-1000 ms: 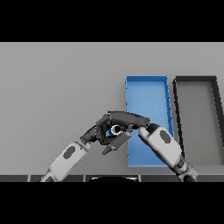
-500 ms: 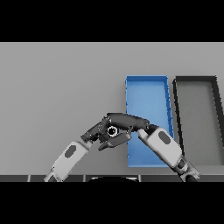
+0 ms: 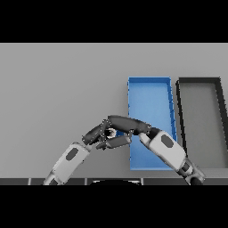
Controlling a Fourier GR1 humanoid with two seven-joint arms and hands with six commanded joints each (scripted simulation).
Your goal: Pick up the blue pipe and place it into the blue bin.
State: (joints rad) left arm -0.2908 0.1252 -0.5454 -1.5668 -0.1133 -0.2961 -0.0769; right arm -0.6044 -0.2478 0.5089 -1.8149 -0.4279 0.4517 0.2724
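The blue pipe (image 3: 117, 132) is almost wholly hidden; only a small bit shows between the right hand's fingers and thumb. My right hand (image 3: 133, 126) reaches left from the lower right, low over the table and just left of the blue bin (image 3: 149, 84), shut on the pipe. My left hand (image 3: 94, 134) sits right beside it on the left, fingers relaxed, close to the pipe. The blue bin is a long open tray, and my right forearm crosses its near end.
A dark grey bin (image 3: 198, 82) of the same shape stands directly right of the blue bin. The grey table (image 3: 58, 89) stretches to the left and back.
The right hand's fingers and thumb have closed further round the pipe, covering most of its blue. Both arms have hardly shifted.
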